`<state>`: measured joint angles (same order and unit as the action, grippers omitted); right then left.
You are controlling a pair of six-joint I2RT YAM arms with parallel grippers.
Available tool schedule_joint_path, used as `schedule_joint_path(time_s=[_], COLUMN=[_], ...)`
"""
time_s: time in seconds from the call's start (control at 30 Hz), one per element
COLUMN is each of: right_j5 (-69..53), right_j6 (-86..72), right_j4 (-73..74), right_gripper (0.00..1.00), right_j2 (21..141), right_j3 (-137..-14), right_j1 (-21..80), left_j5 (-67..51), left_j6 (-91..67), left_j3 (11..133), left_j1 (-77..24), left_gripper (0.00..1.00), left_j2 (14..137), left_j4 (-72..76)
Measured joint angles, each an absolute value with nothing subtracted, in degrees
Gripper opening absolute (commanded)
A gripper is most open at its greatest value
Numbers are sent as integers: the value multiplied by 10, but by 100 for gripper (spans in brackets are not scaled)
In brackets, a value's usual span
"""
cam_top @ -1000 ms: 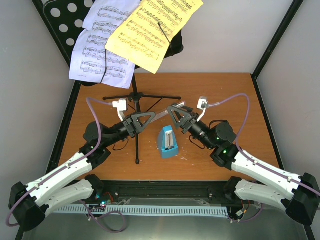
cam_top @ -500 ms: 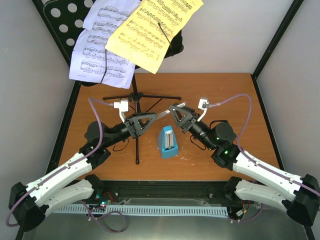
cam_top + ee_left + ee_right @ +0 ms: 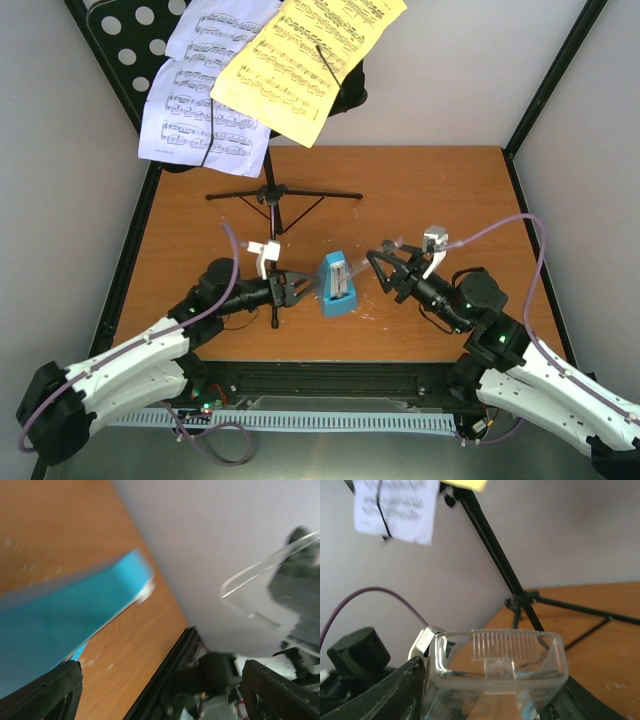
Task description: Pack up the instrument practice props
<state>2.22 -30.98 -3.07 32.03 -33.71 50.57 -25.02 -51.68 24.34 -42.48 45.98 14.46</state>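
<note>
The small blue wedge metronome point(image 3: 335, 285) stands upright on the table point(image 3: 440, 190) between my two grippers. My left gripper point(image 3: 298, 288) is just left of it, open, with nothing between its fingers; in the left wrist view the metronome point(image 3: 60, 640) fills the left side, close to my left finger point(image 3: 50, 695). My right gripper point(image 3: 380, 267) is right of the metronome, shut on the clear plastic cover point(image 3: 500, 662). The black tripod music stand point(image 3: 275, 195) stands at the back, its round-holed desk point(image 3: 125, 40) carrying white point(image 3: 205, 110) and yellow point(image 3: 305, 60) sheet-music pages.
One tripod leg point(image 3: 276, 280) runs toward the near edge, passing right beside my left gripper. Grey walls with black frame posts point(image 3: 555, 75) close in the table on three sides. A black rail point(image 3: 330, 378) lies along the near edge.
My left gripper has opened and let go of the clear cover, which stays in my right gripper. Both arms have come down toward the table, ending on either side of the metronome.
</note>
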Motion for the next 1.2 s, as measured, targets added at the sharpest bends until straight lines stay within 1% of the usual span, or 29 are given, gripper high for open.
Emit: schedule_joint_path(time_s=[0.2, 0.5, 0.9, 1.1, 1.2], right_j5=[22, 41, 67, 86, 94], right_j6=[-272, -234, -207, -186, -176], right_j4=[41, 62, 28, 19, 15], right_gripper=[41, 41, 41, 41, 41], right_j2=[268, 246, 267, 269, 273], right_j3=[-271, -196, -175, -175, -175], right_j1=[506, 506, 511, 513, 517], left_j5=[-279, -297, -290, -306, -313], left_j6=[-505, -472, -467, -470, -470], left_j3=[187, 178, 172, 196, 208], left_j1=[-429, -432, -440, -452, -457], left_gripper=[84, 84, 85, 85, 87], left_j2=[551, 636, 750, 827, 844], left_j4=[154, 216, 335, 386, 403])
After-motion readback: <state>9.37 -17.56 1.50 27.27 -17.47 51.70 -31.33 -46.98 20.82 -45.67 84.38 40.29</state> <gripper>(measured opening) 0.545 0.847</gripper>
